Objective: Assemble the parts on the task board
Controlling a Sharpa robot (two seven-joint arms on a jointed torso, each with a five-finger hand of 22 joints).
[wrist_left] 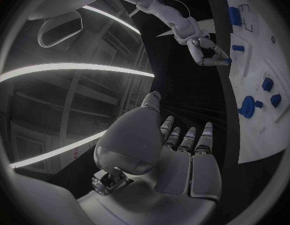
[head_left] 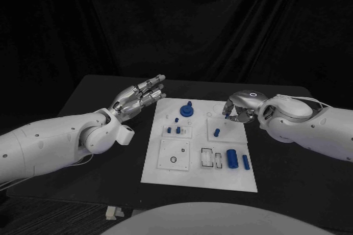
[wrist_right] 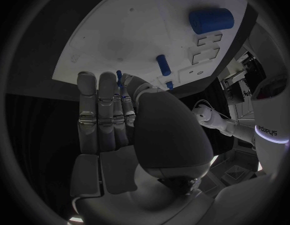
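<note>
The white task board (head_left: 166,166) lies in the middle of the black table. On it are a round blue part with a knob (head_left: 186,110), small blue pegs (head_left: 176,128), an upright peg (head_left: 218,132) and a thick blue cylinder (head_left: 231,158) beside a slim one (head_left: 245,162). My right hand (head_left: 239,110) hovers over the board's far right corner, fingers curled, pinching a small blue part (wrist_left: 227,61) at its fingertips. A sliver of that part (wrist_right: 119,75) shows between the fingers of my right hand (wrist_right: 139,120). My left hand (head_left: 140,98) floats left of the board's far left corner, fingers stretched and holding nothing.
Rectangular outlined slots (head_left: 211,157) and a square panel with a small ring (head_left: 175,156) mark the board's near half. Black table (head_left: 96,100) surrounds the board on all sides, with dark curtain behind. The thick cylinder (wrist_right: 210,20) lies well away from my right hand.
</note>
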